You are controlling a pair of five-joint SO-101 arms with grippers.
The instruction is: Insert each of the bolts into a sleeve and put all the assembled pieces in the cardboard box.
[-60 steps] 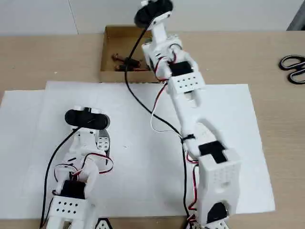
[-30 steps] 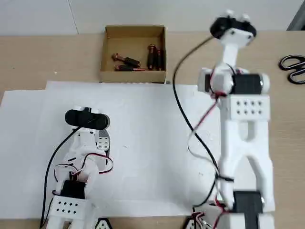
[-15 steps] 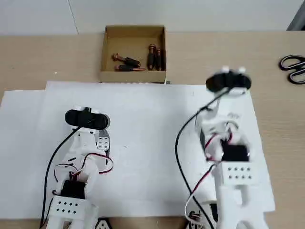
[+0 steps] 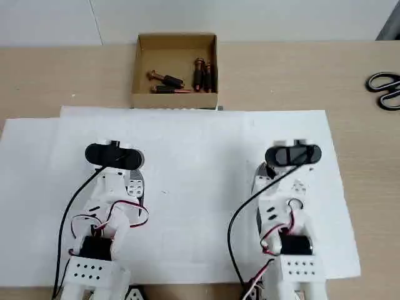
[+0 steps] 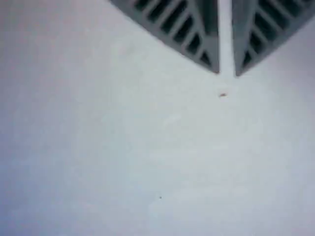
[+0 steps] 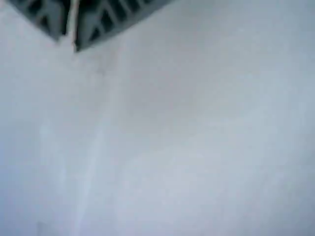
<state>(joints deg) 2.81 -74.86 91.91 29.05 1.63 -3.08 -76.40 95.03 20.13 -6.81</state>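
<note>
**Both arms folded over the paper, pieces in the box**

- Cardboard box [image 4: 134,70] sits on the wooden surface [image 4: 294,69], open side up, just past the far edge of a white paper sheet [image 4: 200,156].
- Assembled pieces [image 4: 199,74], copper-coloured bolts in dark sleeves, all lie inside the box. Two are side by side close to one side wall. Two more lie at angles nearer the middle, toward the opposite wall.
- Two arms sit well apart from the box, on the paper side of it. One arm [image 4: 103,206] is in line with the box's one side wall, the other arm [image 4: 287,206] is out beyond its other wall. Both are folded low with dark camera heads toward the box.
- Left end effector [image 5: 226,73]: fingers drawn together with a narrow slit between the tips, holding nothing, bare paper under it.
- Right end effector [image 6: 70,43]: likewise narrow, a thin slit only, empty, over paper.
- Scissors [image 4: 384,90] lie on the surface far out to one side of the box, off the paper.
</note>
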